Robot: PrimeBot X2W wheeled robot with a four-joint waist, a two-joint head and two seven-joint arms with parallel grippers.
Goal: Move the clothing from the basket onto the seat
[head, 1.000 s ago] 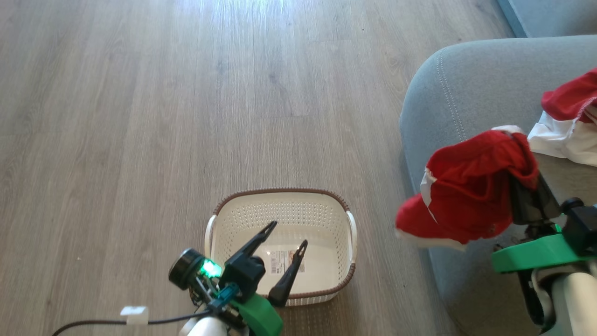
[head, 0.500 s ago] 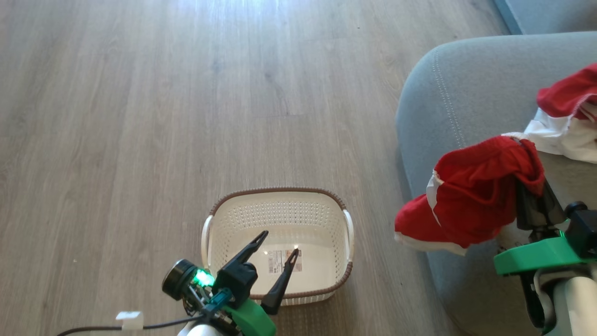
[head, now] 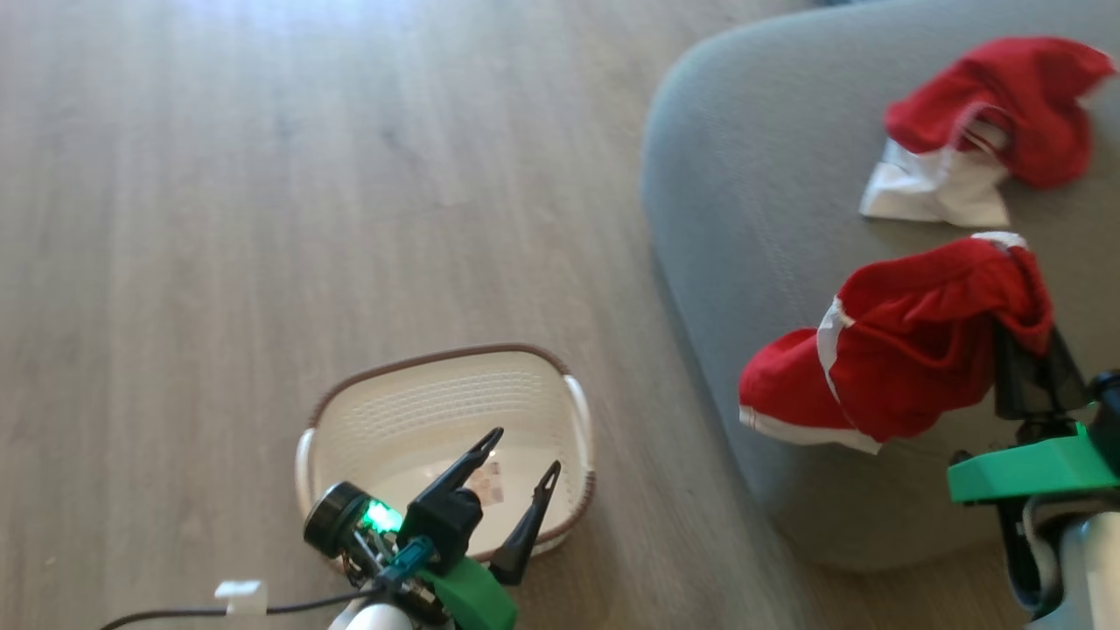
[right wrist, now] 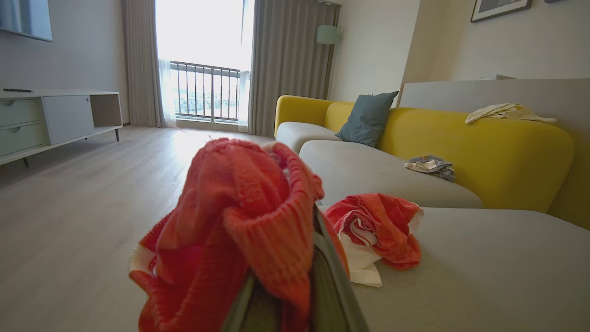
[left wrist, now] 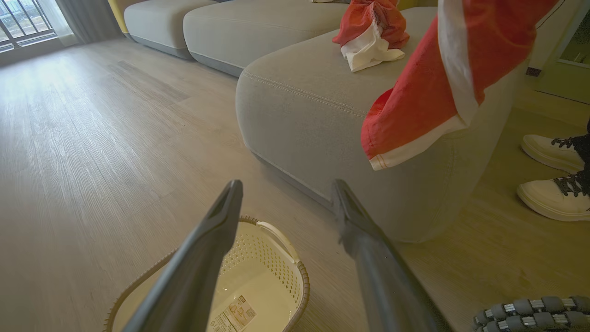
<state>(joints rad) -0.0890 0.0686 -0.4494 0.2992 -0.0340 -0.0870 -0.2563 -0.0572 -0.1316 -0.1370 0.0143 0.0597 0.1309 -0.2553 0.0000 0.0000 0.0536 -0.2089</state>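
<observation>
The right gripper (head: 1025,372) has its two long dark fingers together, clamped on a soft red fabric garment with a white side stripe and white hem (head: 910,350); the cloth is bunched over the fingertips and hides them. The garment hangs in the air over the near edge of the large grey fabric seat cushion with rounded corners (head: 752,175), and its hem droops past the side that faces the basket; whether it touches the cushion I cannot tell. Further in on the seat's top, well back from that edge, lies a second crumpled red garment with a white panel (head: 989,122), apart from the held one.

The left gripper (head: 525,451) has its fingers spread wide and grips nothing; it hovers above the near edge of the small cream-white perforated plastic basket with a brown woven-look rim (head: 437,359). The basket stands on the pale wood-plank floor (head: 262,219), near the seat's rounded corner and not touching it; a printed label (head: 486,481) lies on its bottom. In the left wrist view a pair of white laced shoes (left wrist: 548,152) stands on the floor beyond the seat.
</observation>
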